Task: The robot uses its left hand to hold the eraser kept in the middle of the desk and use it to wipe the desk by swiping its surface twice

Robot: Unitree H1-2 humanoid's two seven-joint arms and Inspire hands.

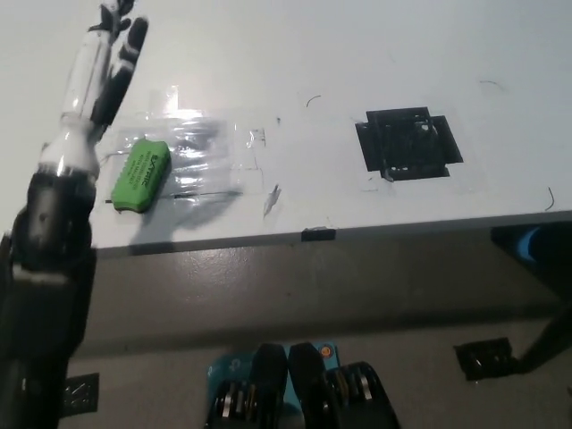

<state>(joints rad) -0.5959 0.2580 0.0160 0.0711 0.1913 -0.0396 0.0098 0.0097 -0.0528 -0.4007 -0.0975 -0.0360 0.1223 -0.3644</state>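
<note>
Now lifted clear with fingers spread and empty, left robot hand above and apart from green eraser, lying flat on clear tape patch near bench front edge, seemingly released after wiping.

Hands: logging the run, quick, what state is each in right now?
Left robot hand: open, holding nothing; eraser lies on desk.
Right robot hand: not in view.

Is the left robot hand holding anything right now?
Nothing: the left robot hand is open above the desk; the green eraser lies free.
</note>
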